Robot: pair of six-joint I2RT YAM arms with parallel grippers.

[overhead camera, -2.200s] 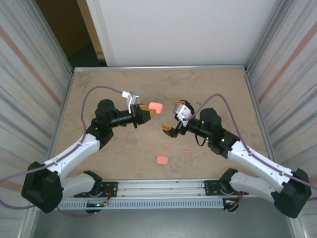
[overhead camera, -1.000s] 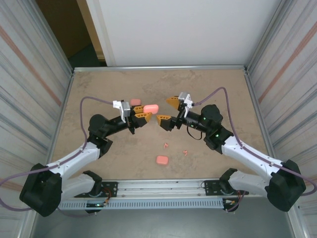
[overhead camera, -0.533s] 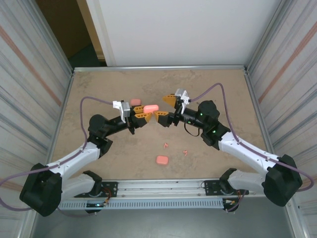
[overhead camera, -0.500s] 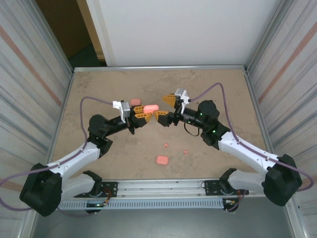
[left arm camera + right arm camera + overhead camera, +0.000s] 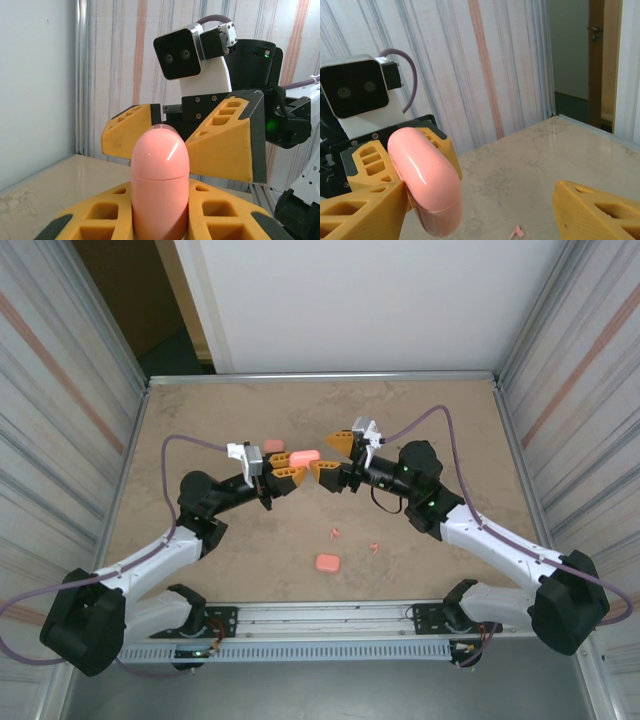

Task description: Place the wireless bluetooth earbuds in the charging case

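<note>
Two grippers are positioned tip to tip above the middle of the table (image 5: 200, 410). On the left, the left gripper (image 5: 289, 467) is clamped on a pink charging case (image 5: 304, 456). In the left wrist view the charging case (image 5: 160, 185) is seen standing upright between the yellow fingers (image 5: 95, 220), with its lid shut along the seam and its rounded end projecting beyond the fingertips. A second pink case (image 5: 273, 446) lies on the table just behind the left gripper.

To the right of the held charging case, the right gripper (image 5: 329, 458) is presented with its jaws spread, one on each side of the projecting end. In the right wrist view one finger (image 5: 360, 212) is seen against or just beside the charging case (image 5: 427, 180), whereas the other finger is well apart from it; which of the two cannot be told.

Nearer the arm bases, two small pink earbuds (image 5: 336, 534) lie loose on the table, near each other. A third pink case (image 5: 326, 563) lies just in front of them.
</note>
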